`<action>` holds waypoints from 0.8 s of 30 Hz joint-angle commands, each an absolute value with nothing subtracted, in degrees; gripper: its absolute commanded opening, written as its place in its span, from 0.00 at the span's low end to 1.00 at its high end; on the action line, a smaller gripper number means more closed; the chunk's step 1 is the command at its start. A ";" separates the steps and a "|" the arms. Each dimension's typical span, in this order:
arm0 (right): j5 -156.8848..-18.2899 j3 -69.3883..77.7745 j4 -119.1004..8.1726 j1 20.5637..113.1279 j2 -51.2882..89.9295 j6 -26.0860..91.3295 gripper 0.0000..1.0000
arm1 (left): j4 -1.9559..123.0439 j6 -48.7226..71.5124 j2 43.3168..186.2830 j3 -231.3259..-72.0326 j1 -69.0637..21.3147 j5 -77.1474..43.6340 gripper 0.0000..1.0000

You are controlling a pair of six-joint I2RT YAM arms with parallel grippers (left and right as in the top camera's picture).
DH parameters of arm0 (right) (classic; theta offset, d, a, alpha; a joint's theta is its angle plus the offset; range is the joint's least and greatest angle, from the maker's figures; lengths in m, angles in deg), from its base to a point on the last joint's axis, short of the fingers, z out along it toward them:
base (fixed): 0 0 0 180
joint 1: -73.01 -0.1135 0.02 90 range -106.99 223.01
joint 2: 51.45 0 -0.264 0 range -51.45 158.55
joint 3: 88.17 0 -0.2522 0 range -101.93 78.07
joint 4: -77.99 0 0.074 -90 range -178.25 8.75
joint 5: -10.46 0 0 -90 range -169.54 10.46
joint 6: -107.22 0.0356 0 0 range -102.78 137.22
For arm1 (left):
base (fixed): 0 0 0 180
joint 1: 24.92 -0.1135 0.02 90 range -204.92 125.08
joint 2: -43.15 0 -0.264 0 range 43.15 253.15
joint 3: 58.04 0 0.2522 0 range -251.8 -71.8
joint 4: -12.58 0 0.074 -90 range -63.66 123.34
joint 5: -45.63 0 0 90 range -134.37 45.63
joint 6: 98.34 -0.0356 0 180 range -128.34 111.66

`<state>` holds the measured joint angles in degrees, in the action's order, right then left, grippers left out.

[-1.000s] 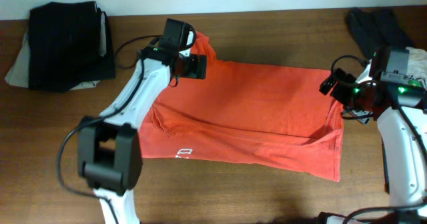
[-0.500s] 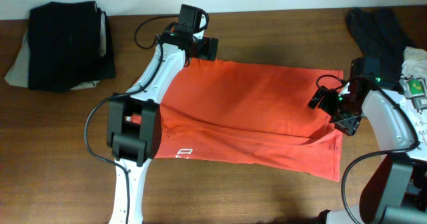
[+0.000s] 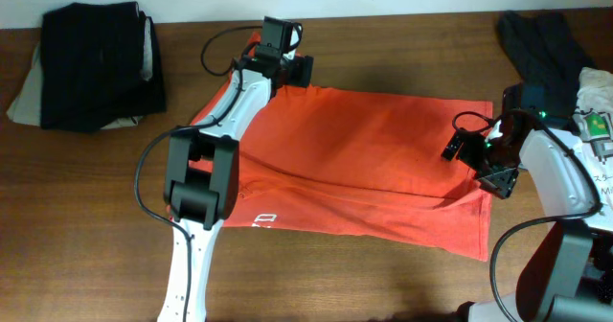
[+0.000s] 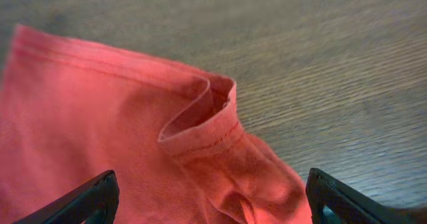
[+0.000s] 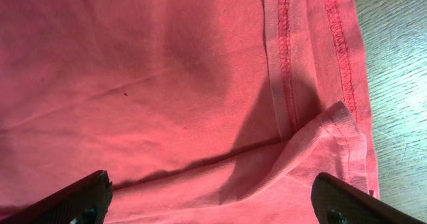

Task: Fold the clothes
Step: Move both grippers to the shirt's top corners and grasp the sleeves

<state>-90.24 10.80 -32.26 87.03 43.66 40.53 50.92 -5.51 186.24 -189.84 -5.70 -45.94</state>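
Note:
The red-orange T-shirt (image 3: 354, 159) lies spread across the middle of the table, partly folded, with white lettering (image 3: 261, 220) at its near left edge. My left gripper (image 3: 295, 70) is open over the shirt's far left corner, where a sleeve (image 4: 200, 114) is folded over. My right gripper (image 3: 463, 149) is open over the shirt's right side, just above a folded hem corner (image 5: 327, 137). Neither gripper holds cloth.
A stack of dark and beige garments (image 3: 91, 63) sits at the far left corner. A dark grey garment (image 3: 541, 39) and a white garment (image 3: 596, 92) lie at the far right. Bare wood table (image 3: 383, 44) runs behind the shirt.
My left gripper moved right and further back along the shirt's far edge to its corner. My right gripper moved down over the shirt's right side, then held almost still.

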 commanded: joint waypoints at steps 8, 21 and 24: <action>-90.99 11.15 -32.20 87.23 43.75 39.99 1.00 | 49.58 -4.53 187.42 -190.45 -5.48 -46.59 0.51; -90.90 10.87 -50.99 87.47 35.07 38.83 0.99 | 49.93 -4.55 187.42 -190.45 -5.59 -47.18 0.34; -90.90 10.87 -58.99 87.77 35.88 32.69 0.99 | 49.93 -4.55 187.42 -190.45 -5.59 -47.18 0.33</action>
<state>-90.29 10.83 -54.91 87.25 35.86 38.61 49.78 -4.66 186.65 -189.84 -5.70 -46.53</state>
